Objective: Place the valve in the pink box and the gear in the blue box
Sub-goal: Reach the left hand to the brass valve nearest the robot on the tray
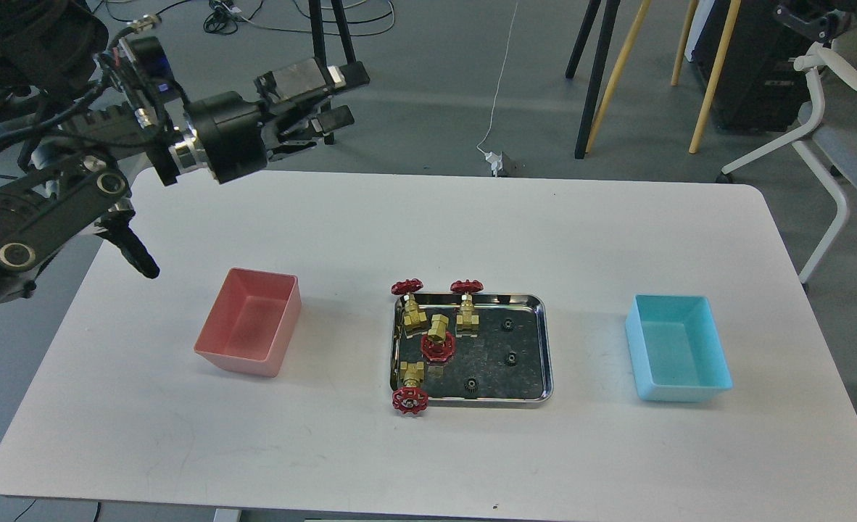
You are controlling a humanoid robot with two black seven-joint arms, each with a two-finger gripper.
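Four brass valves with red handwheels lie at the left of a steel tray (546, 348): one valve (437, 339) in the middle, two at the back, one at the front left corner. Three black gears, one gear (511, 357) among them, lie at the tray's right. The pink box (249, 322) stands left of the tray and the blue box (679, 348) right of it, both empty. My left gripper (340, 94) is open and empty, high above the table's far left edge, far from the tray. Only a dark sliver of my right gripper (804, 13) shows at the top right edge.
The white table (428, 217) bears only the tray and the two boxes. Behind it on the floor are black stand legs (321, 87), yellow poles (711, 72), cables and a white chair (827, 138) at the right.
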